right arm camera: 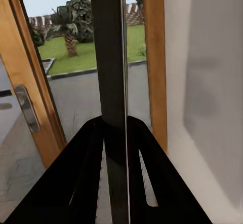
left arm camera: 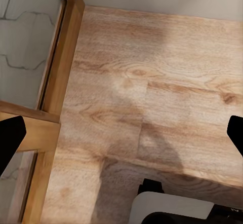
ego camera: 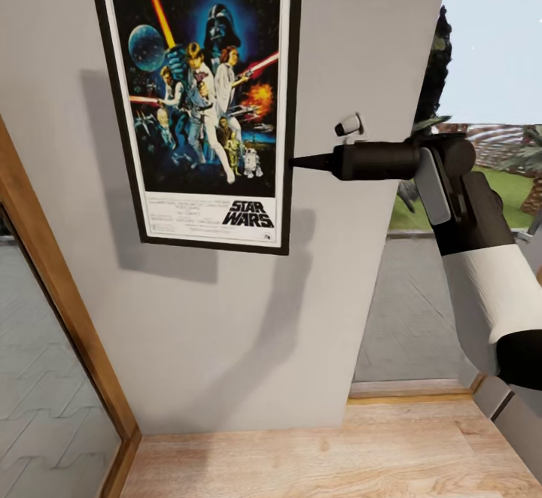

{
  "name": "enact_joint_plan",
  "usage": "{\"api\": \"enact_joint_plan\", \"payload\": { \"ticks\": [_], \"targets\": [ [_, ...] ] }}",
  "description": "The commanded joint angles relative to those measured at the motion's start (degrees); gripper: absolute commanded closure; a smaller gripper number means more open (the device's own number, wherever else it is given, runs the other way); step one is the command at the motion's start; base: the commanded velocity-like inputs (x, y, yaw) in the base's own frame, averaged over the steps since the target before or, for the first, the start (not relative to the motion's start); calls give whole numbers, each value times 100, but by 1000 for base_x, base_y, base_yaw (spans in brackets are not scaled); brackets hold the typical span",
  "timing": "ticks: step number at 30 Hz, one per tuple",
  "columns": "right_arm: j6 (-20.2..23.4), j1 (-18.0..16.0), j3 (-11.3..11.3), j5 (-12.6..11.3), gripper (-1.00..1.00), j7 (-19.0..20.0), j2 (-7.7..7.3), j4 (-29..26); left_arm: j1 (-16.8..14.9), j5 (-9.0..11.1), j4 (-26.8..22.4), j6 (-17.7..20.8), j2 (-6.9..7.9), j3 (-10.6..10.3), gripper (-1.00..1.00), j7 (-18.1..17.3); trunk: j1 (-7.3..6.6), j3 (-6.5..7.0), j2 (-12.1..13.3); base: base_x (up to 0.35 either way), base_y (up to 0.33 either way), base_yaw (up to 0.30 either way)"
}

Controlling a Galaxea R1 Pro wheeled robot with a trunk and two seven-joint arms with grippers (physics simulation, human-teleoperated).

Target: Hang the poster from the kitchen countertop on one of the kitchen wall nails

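The poster point(ego camera: 202, 99) is in front of the grey wall point(ego camera: 226, 317), upright, held at its right edge by the right gripper point(ego camera: 295, 162). In the right wrist view its 2 fingers point(right arm camera: 76, 183) are closed on the dark edge, so the frame stays steady beside the wall nail point(ego camera: 349, 124). It is not hanging on a nail yet. The left gripper point(left arm camera: 121, 138) points at the wooden floor point(left arm camera: 152, 82), fingers wide and holding nothing.

Head view: looking forward and slightly down, close to the grey wall point(ego camera: 226, 317), poster point(ego camera: 199, 99) at 11 o'clock, right arm point(ego camera: 482, 272) entering from 4 o'clock. Left wrist view: facing straight down at the wood floor point(left arm camera: 152, 82). Right wrist view: very near the poster's edge point(right arm camera: 109, 57), sharing poster and wall point(right arm camera: 202, 82) with the head view.
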Motion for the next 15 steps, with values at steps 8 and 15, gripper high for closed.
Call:
{"api": "enact_joint_plan", "payload": {
  "ticks": [8,15],
  "targets": [
    [-68,4,10,-22,100,332,-81,-3,0,-1,-6,-9,-2,8,-100,-9,4,-12,-12,0,0,0],
    [-329,213,10,-22,100,366,-89,5,0,-1,-6,-9,-2,8,-100,-9,4,-12,-12,0,0,0]
  ]
}}
